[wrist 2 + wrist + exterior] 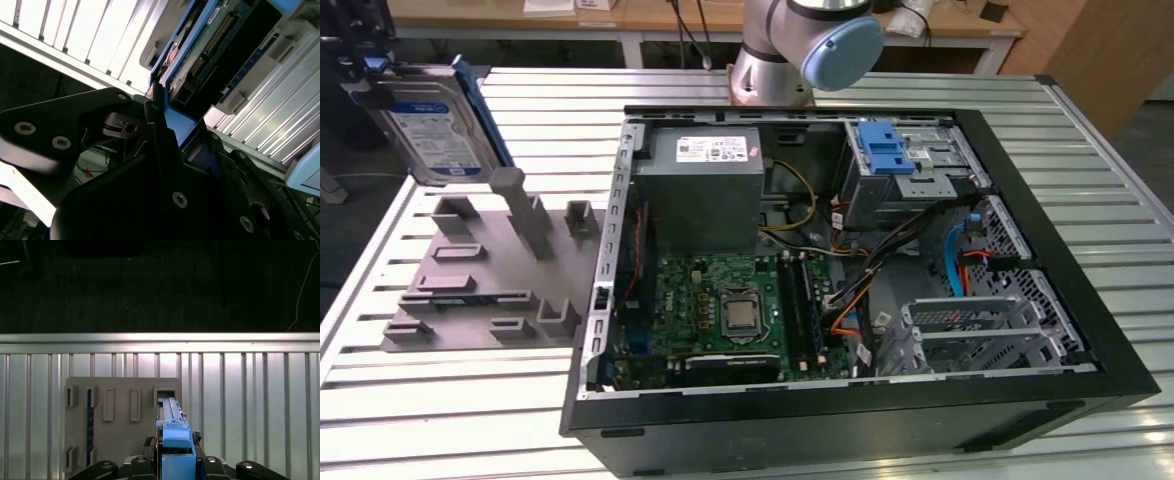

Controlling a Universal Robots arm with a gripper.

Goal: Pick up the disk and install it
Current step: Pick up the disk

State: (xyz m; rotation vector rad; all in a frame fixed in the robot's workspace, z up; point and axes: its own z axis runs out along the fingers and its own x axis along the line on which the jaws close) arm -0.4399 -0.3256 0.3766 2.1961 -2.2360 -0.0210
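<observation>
The disk (438, 125) is a silver hard drive with a white-and-blue label and blue rails. It hangs upright in the air at the exterior view's far left, above the grey holder block (480, 275). My gripper (367, 72) is shut on its blue end. In the first wrist view the blue handle (176, 440) sits between the fingers of the gripper (176, 462), with the holder block (120, 415) below. The second wrist view shows the disk's blue rail and connector edge (200, 55) just past the fingers (160, 135).
The open computer case (1067, 300) lies on the slatted metal table (440, 400), at the exterior view's right of the holder. Inside are a grey power-supply box (707, 170), a motherboard (734, 310) and a metal drive cage with a blue latch bracket (891, 150). The arm's base (801, 50) stands behind the case.
</observation>
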